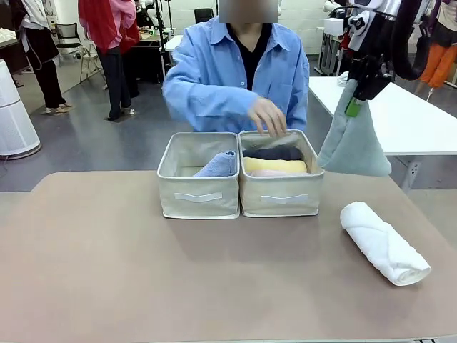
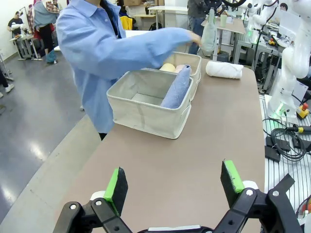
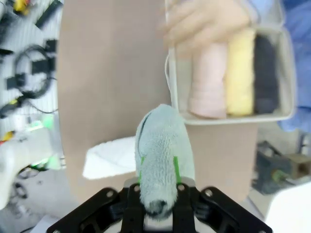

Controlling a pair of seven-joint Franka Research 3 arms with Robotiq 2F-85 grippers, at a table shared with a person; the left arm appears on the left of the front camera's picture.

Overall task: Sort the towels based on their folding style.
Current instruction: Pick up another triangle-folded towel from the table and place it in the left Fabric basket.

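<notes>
The pale blue cone (image 1: 218, 166) lay in the left basket (image 1: 198, 196), the left pincer (image 2: 174, 182) gaping empty over the bench (image 1: 107, 271) short of it. Right of that basket, the right basket (image 1: 280, 199) held three rolls (image 1: 275, 165) under a person's hand (image 1: 268, 116). Farther right the right pincer (image 1: 355, 106) clamped the grey-green cone (image 1: 353, 146) aloft, due next, I judged, into the left basket; a white roll (image 1: 384, 243) lay beyond.

Left gripper (image 2: 173, 180): black link fingers (image 2: 229, 191), silver pivot screws, green pads (image 2: 113, 183) at the tips. Right gripper (image 3: 159, 167): black body, green pads, black hose (image 1: 400, 50) looping above it. Person (image 1: 235, 71): long-sleeved light-blue shirt over black top.
</notes>
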